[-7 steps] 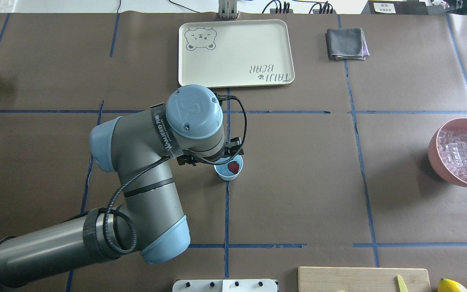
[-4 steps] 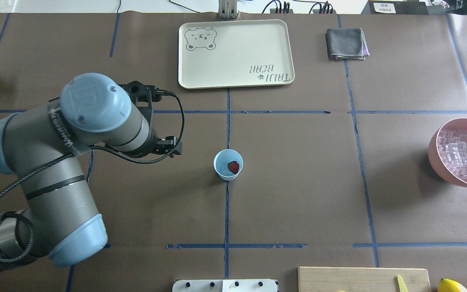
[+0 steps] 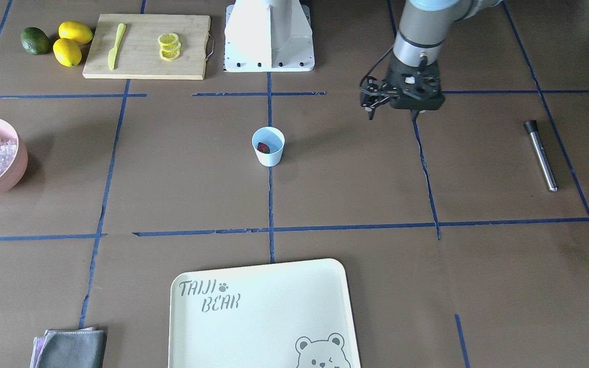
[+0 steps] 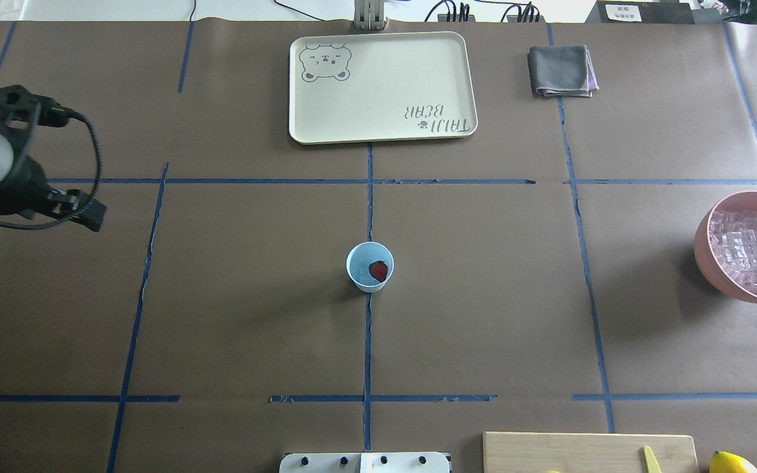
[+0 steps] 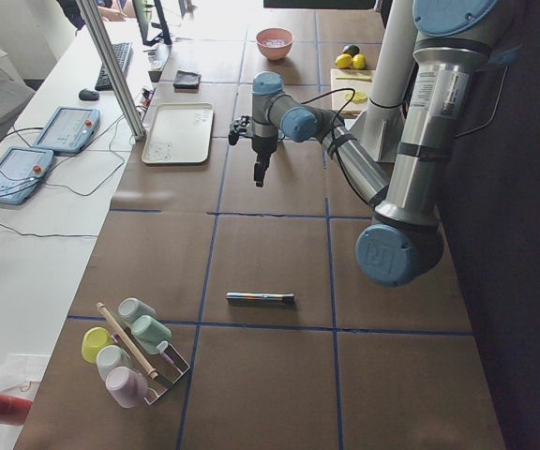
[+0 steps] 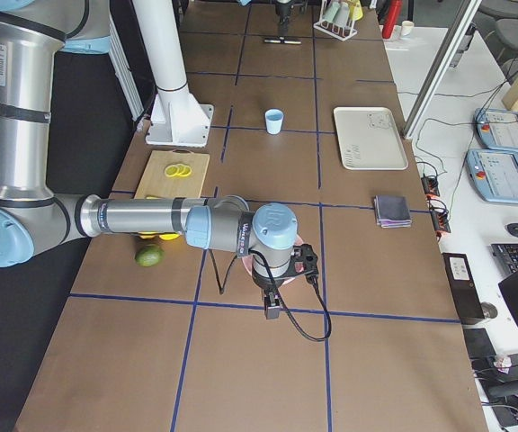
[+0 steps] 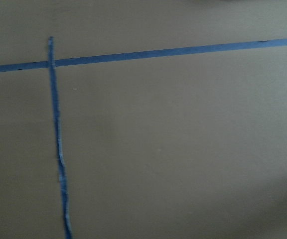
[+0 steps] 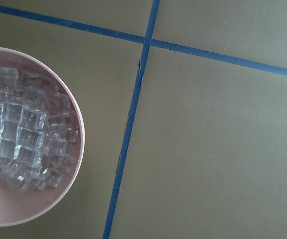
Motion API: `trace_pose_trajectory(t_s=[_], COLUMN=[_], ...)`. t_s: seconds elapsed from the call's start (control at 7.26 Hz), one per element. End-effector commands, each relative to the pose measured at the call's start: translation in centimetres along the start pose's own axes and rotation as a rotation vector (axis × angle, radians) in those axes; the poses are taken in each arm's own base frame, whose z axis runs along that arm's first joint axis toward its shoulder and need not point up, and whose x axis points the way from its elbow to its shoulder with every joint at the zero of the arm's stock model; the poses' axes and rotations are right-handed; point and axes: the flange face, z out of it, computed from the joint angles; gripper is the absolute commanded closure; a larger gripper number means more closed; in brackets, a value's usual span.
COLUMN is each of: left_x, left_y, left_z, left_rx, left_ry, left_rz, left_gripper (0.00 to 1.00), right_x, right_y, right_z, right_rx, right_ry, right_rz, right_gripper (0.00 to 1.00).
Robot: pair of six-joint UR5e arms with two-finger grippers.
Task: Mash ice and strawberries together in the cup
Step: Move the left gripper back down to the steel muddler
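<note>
The cup (image 4: 370,267), white outside and light blue inside, stands upright at the table's middle and also shows in the front view (image 3: 268,148). One red strawberry (image 4: 378,270) lies inside it. The ice (image 4: 750,253) fills the pink bowl (image 4: 704,243) at the far right and shows in the right wrist view (image 8: 19,144). My left gripper (image 3: 393,115) hangs open and empty above bare table, well to the cup's left. My right gripper (image 6: 272,310) hovers beside the pink bowl; it is open.
A metal muddler rod (image 3: 540,155) lies at the table's left end. A cream tray (image 4: 382,85) and a grey cloth (image 4: 561,70) lie at the far side. A cutting board (image 3: 146,46) with lemon slices, lemons and an avocado sit near my base.
My left arm has swung from right over the cup far to the left, near the top view's left edge. The cup and the strawberry in it have stayed put.
</note>
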Motion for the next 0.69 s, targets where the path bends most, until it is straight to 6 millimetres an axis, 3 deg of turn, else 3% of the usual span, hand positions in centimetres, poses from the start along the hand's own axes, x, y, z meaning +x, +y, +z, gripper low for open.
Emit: trace_pose_trajectory(t_s=[0.0,0.28,0.55], left_x=[-12.9,-23.2,-29.4], left_y=[2.1,1.7,1.9], left_z=[-0.8,1.8,8.3], left_rx=[-0.05,-0.031,-0.029], left_ry=[0.009,0.002,0.071], left_rz=[0.013,0.038,0.022], left_gripper=[0.0,0.0,0.0], right_x=[0.0,0.0,0.0], right_y=[0.0,0.0,-0.1], right_z=[0.0,0.0,-0.1], right_rx=[0.0,0.0,0.001], right_ry=[0.001,0.001,0.001], right_rz=[0.0,0.0,-0.001], right_gripper=[0.0,0.0,0.0])
